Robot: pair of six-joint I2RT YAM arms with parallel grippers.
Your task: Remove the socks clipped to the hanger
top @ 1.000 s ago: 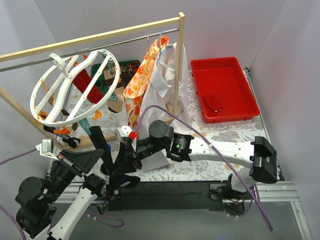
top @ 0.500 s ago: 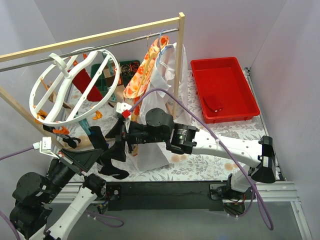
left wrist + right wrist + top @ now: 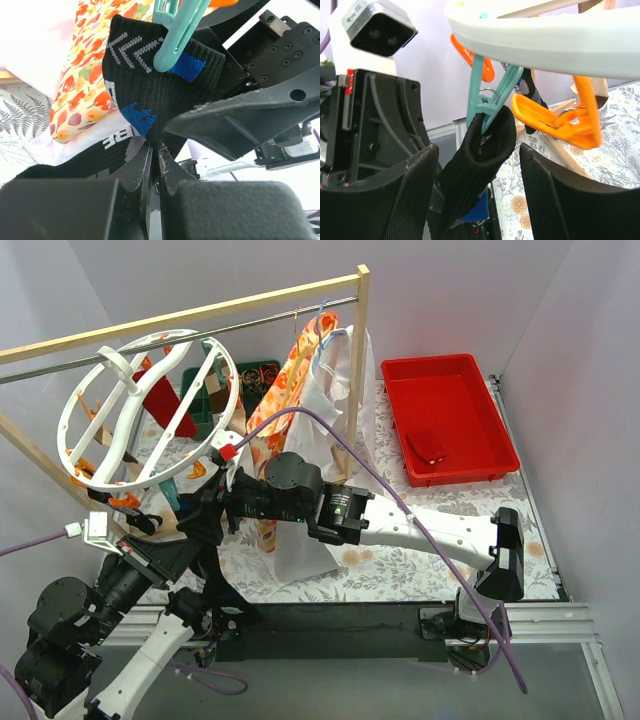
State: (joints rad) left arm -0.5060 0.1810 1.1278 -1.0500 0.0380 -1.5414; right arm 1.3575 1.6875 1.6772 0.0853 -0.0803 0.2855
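The white round hanger (image 3: 140, 410) hangs from the rail with orange and teal clips. A red sock (image 3: 160, 403) is clipped under it. A black sock (image 3: 150, 95) with blue and white marks hangs from a teal clip (image 3: 175, 35). My left gripper (image 3: 156, 152) is shut on the lower part of this sock. My right gripper (image 3: 477, 150) is open, one jaw on each side of the black sock (image 3: 475, 165) just below the teal clip (image 3: 490, 100). In the top view both grippers meet under the hanger's near rim, the right one (image 3: 210, 502) above the left one (image 3: 205, 545).
A wooden rack with a metal rail (image 3: 200, 315) carries the hanger, an orange floral garment (image 3: 285, 390) and a white shirt (image 3: 325, 420). A red tray (image 3: 495, 425) stands at the back right. An orange clip (image 3: 560, 120) hangs close to my right jaw.
My right arm has swung left and up, and its open jaws now straddle the black sock at the clip. The hanger has tilted. My left gripper has stayed shut on the sock.
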